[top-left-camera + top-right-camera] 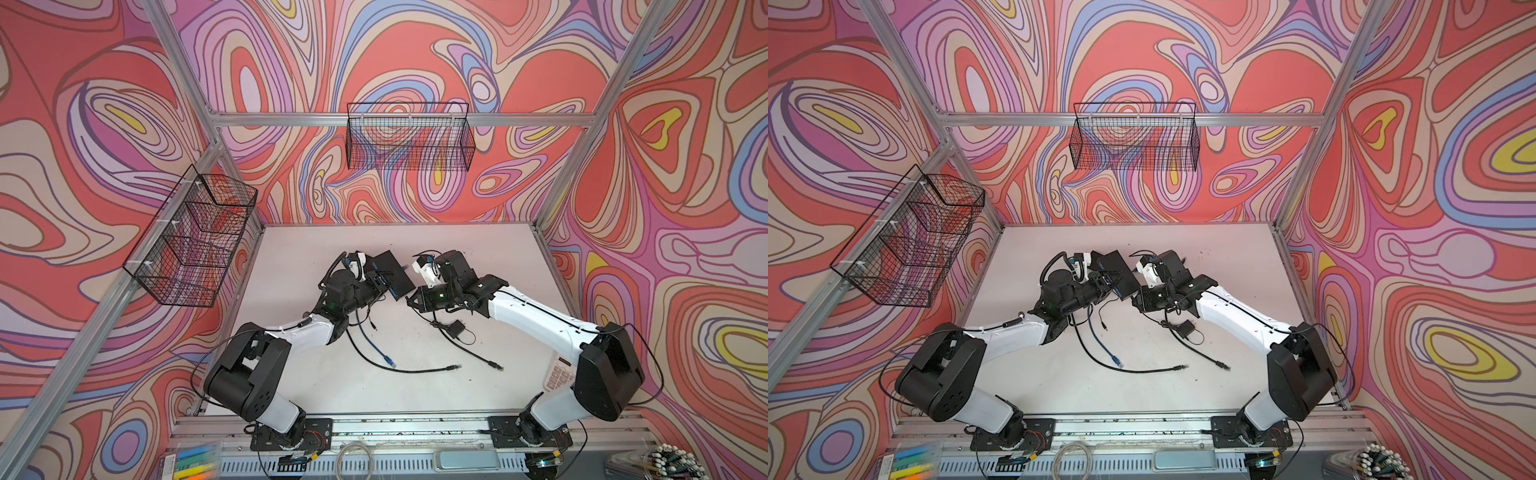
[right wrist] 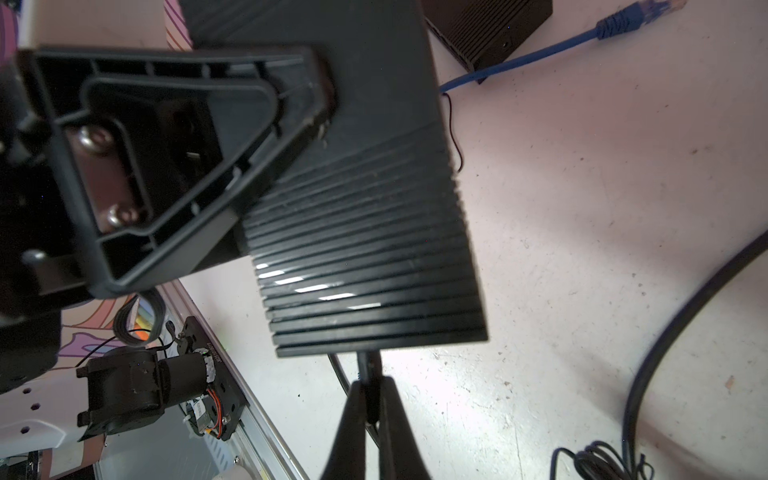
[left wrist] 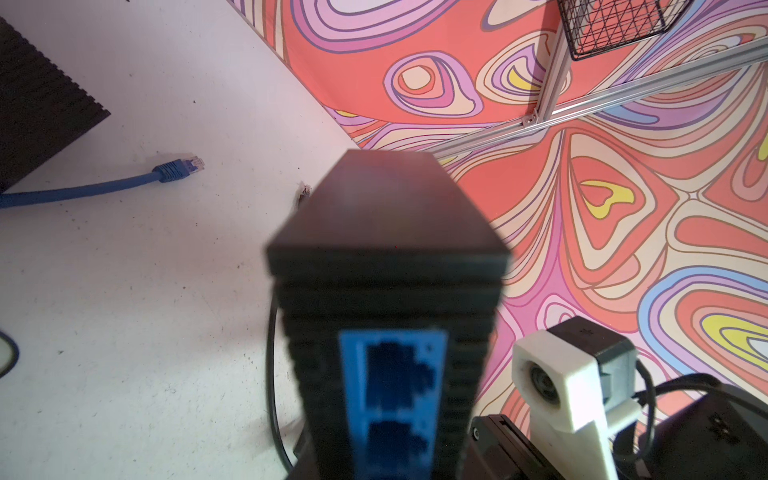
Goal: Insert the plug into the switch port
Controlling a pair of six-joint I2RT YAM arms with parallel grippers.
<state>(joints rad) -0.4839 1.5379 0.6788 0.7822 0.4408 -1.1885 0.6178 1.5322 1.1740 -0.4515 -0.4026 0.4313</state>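
The switch [image 1: 392, 272] [image 1: 1116, 271] is a black ribbed box with a blue port panel [image 3: 392, 399]. It is held off the white table, tilted. My left gripper [image 1: 380, 280] is shut on it, and one of its fingers [image 2: 174, 158] lies flat on the switch's smooth side [image 2: 374, 104]. My right gripper [image 2: 370, 401] [image 1: 410, 300] is shut on a thin black plug [image 2: 369, 374]. The plug's tip touches the switch's ribbed end edge. I cannot tell whether it sits in a port. In both top views the right gripper meets the near end of the switch.
A second black ribbed box [image 2: 486, 29] [image 3: 41, 95] lies on the table with a blue cable [image 3: 83, 189] beside it. Loose black cables [image 1: 415, 369], another blue cable [image 1: 376, 345] and a power adapter [image 1: 457, 328] lie nearer the front. Wire baskets [image 1: 409, 137] [image 1: 191, 241] hang on the frame.
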